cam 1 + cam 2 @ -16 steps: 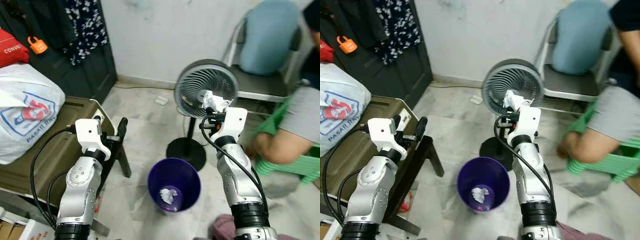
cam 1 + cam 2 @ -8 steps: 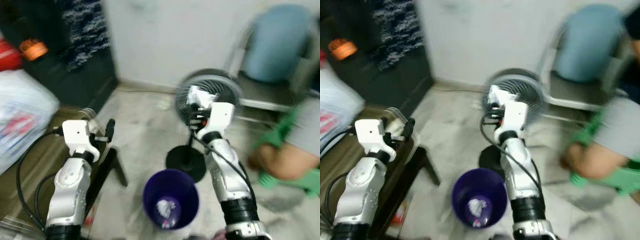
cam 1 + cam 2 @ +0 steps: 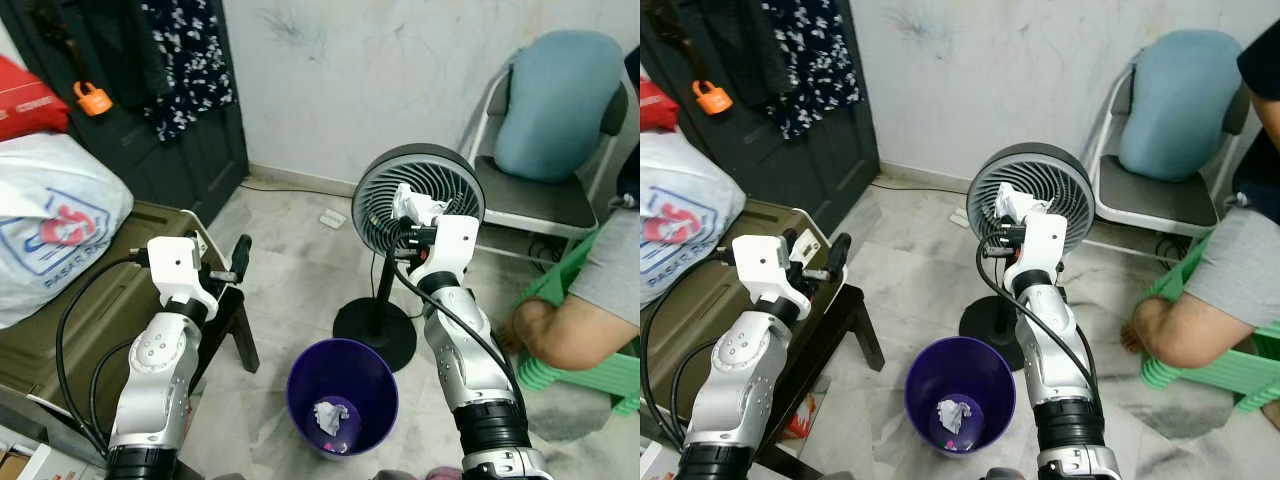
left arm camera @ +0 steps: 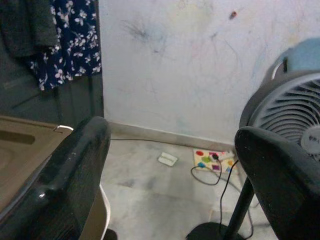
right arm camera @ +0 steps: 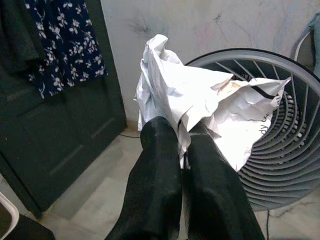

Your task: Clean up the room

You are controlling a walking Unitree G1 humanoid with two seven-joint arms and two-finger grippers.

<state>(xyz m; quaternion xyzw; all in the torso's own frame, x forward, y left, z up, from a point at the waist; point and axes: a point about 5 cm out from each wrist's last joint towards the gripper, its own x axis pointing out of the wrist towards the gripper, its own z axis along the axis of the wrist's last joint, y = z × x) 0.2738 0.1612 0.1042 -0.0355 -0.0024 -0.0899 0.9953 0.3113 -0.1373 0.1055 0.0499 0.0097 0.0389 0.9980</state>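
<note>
The right gripper (image 5: 182, 150) is raised in front of the round grey standing fan (image 3: 419, 189), its two black fingers pinched tight on a crumpled white sheet of paper (image 5: 200, 107). The paper stands up out of the fingertips, and its longer spread runs sideways across the fan's grille, one creased flap showing a bit of black print. On the marble floor below, between the two arms and just beside the fan's black round base (image 3: 374, 331), sits a purple plastic bin (image 3: 343, 392), upright and open, with one crumpled white wad of paper (image 3: 330, 415) lying at its bottom. The left gripper (image 4: 170, 165) is held up above the edge of an olive-brown table (image 3: 90, 310), its fingers spread wide apart with nothing between them. A white printed plastic bag (image 3: 50, 225) rests on that table. At the right a person's bare leg is bent beside a green plastic stool (image 3: 590, 360).
</note>
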